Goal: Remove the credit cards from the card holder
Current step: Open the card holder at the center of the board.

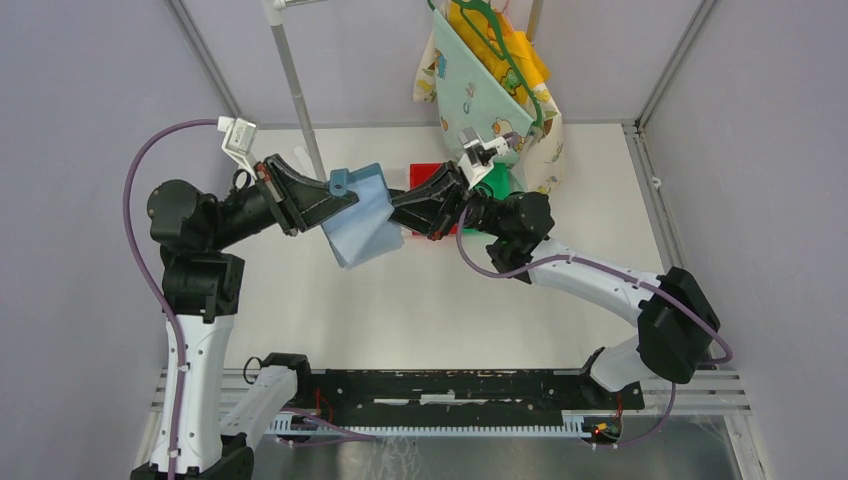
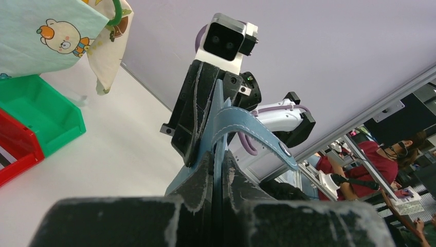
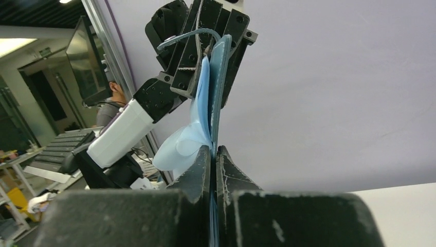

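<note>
The card holder [image 1: 362, 225], teal-blue outside and light blue inside, hangs in mid-air above the table between both arms. My left gripper [image 1: 345, 203] is shut on its left edge, beside the snap tab [image 1: 338, 183]. In the left wrist view the left gripper [image 2: 220, 164] pinches the holder's thin edge [image 2: 218, 118], and the tab [image 2: 257, 131] curls to the right. My right gripper [image 1: 402, 213] is shut on the opposite edge. In the right wrist view the right gripper [image 3: 213, 154] clamps a thin blue edge of the holder [image 3: 220, 77], while the light-blue pockets [image 3: 187, 141] bulge left. No credit cards show.
A red bin [image 1: 428, 174] and a green bin [image 1: 497, 182] stand on the table behind the right gripper; the green bin [image 2: 41, 110] and red bin [image 2: 15, 149] also show in the left wrist view. A printed cloth bag [image 1: 480, 80] hangs at the back beside a metal pole [image 1: 295, 80].
</note>
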